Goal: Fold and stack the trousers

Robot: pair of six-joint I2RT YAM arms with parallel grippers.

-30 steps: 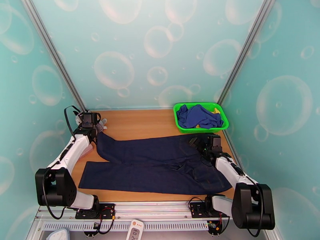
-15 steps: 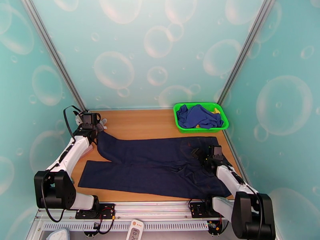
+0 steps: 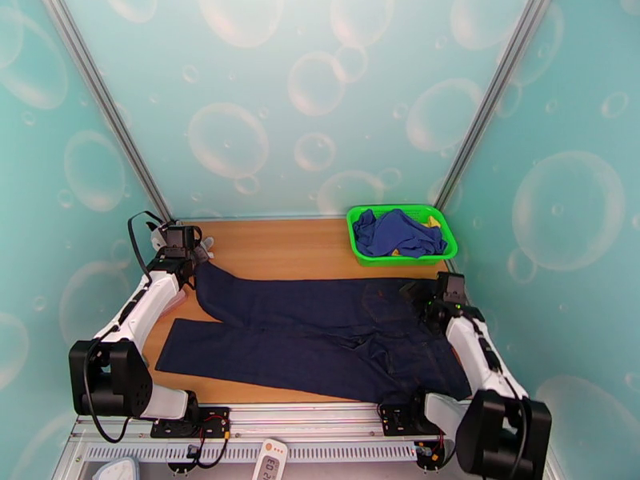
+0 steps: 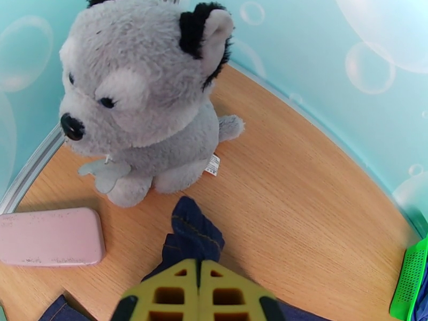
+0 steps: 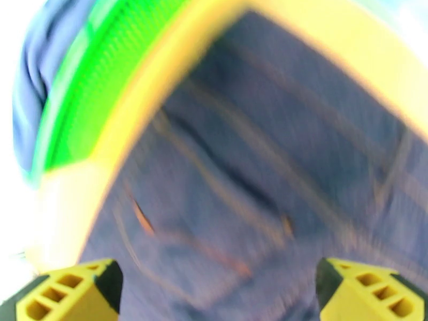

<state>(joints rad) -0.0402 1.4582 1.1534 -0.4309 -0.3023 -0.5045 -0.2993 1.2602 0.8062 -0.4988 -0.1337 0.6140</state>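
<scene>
We see the left jaws pinching a leg cuff of the trousers on the surface; the right jaws hover spread over the waist.

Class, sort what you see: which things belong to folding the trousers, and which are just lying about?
Job: dark navy trousers, one cuff in the shut left jaws; right jaws open above the waist.
Lying about: grey plush toy, pink case, green basket, blue garment inside it.
</scene>
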